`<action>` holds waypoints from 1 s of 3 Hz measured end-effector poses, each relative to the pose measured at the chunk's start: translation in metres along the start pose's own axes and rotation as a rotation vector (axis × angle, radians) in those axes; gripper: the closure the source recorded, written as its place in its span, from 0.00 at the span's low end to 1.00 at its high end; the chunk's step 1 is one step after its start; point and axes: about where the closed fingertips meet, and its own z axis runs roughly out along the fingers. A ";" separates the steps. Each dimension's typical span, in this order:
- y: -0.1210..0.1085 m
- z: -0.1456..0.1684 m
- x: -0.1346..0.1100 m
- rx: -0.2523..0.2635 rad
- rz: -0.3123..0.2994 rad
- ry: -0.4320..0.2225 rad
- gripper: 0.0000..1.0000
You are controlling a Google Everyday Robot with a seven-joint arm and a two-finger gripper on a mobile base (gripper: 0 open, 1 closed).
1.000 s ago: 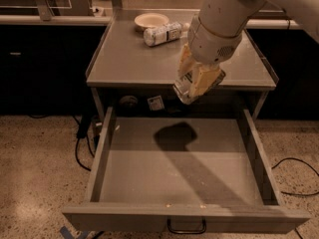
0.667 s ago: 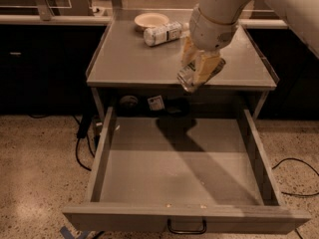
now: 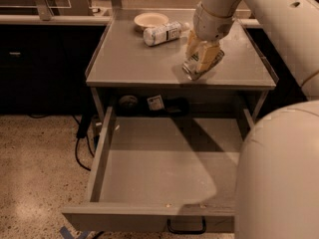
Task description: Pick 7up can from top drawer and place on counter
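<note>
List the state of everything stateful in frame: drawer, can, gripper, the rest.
top drawer: pulled open, no can on the visible floor.
7up can: gripped, tilted, low over the counter's front right; contact with the top unclear.
gripper: shut on the 7up can, above the counter.
counter: carries the bottle and bowl at the back.
plastic bottle: lying on its side.
bowl: upright.
</note>
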 end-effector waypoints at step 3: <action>-0.034 0.034 0.021 0.028 0.016 -0.048 0.84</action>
